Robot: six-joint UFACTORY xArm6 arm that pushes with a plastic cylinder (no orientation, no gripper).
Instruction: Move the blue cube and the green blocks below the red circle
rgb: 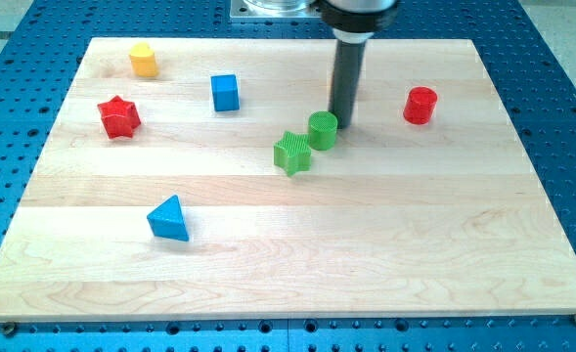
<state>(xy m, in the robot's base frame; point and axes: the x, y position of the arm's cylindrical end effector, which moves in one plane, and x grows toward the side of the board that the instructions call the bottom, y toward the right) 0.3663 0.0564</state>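
Standing upright on a pale wooden board (pixel 444 244), my tip (pixel 343 125) is touching down just to the view's right of the green cylinder (pixel 323 129), apparently in contact with its side. No hand is fitted to this arm, only the dark rod (pixel 346 83), so nothing is being grasped. The green star (pixel 291 154) is sitting just below and to the left of the cylinder, the two green blocks nearly touching. The blue cube (pixel 225 93) is lying well apart toward the view's upper left, while the red cylinder (pixel 420 105), the task's red circle, is resting to the right of the rod. A red star (pixel 118 117) and a yellow block (pixel 144 60) are occupying the far upper left, and a blue triangle (pixel 169 219) is sitting lower left. The board is resting on a blue perforated bench (pixel 561 147).
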